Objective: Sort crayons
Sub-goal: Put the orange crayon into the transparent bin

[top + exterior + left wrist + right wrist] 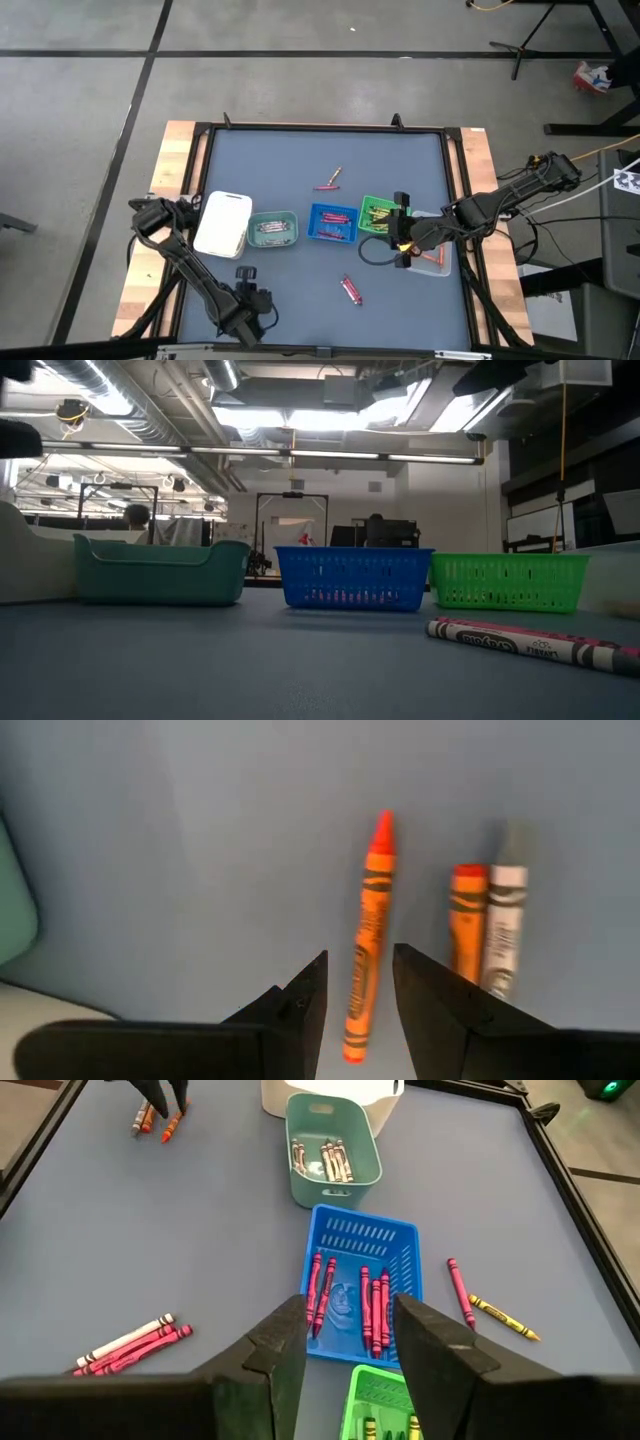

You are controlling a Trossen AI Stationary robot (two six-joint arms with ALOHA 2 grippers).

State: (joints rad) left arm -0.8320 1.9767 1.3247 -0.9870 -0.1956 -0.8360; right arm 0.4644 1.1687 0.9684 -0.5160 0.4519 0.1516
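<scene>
My left gripper is open low over the blue mat near its front left. Its fingers stand on either side of an orange crayon that lies on the mat. An orange crayon and a white crayon lie side by side beside it. My right gripper is open and empty, hovering by the green tray and the clear tray. The blue tray holds several pink crayons. The teal tray holds grey ones.
A white tray stands left of the teal tray. Loose pink crayons lie front of centre on the mat. A pink crayon and a yellow crayon lie behind the blue tray. A raised dark frame borders the mat.
</scene>
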